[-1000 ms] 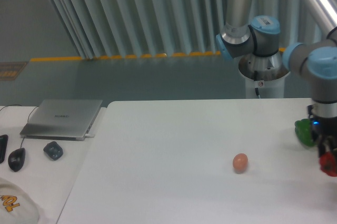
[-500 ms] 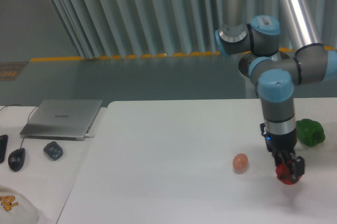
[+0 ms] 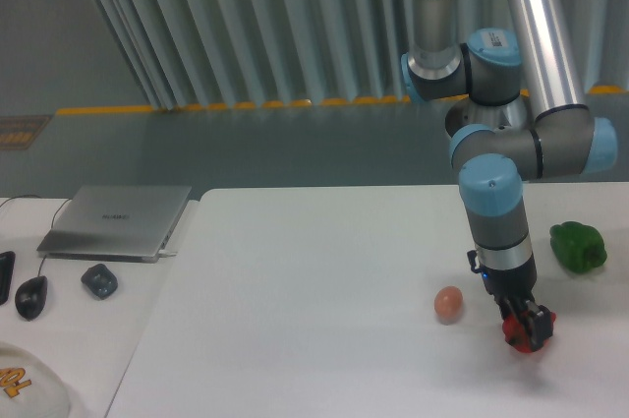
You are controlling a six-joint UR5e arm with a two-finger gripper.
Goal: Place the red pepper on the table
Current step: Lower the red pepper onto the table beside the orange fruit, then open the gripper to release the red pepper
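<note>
Pale ribbed panels and a yellow floor stripe run behind the large plain white surface (image 3: 324, 270) with rounded corners, where a grey and blue arm reaches down on the right side. Its two-finger hand (image 3: 527, 328) points downward and is clamped around the small glossy red bell pepper (image 3: 520, 334), which sits between the fingers, low over the surface and near the front right. The pepper's underside does not yet touch the surface. Just to its left lies a small tan-orange egg (image 3: 448, 303), close but apart from it. A lumpy green bell pepper (image 3: 578, 246) rests further back toward the right edge, well apart from the hand. On a separate white desk (image 3: 69, 339) at the left are a closed silver laptop (image 3: 118, 220) and a black mouse (image 3: 31, 296).

The step in hand looks like the set-down: the pepper has been carried to a free spot and is about to be released. The next move calls for lowering until the pepper bears on the surface, then spreading the fingers and lifting straight up. Being rounded, the pepper may roll toward the egg if let go too high.
</note>
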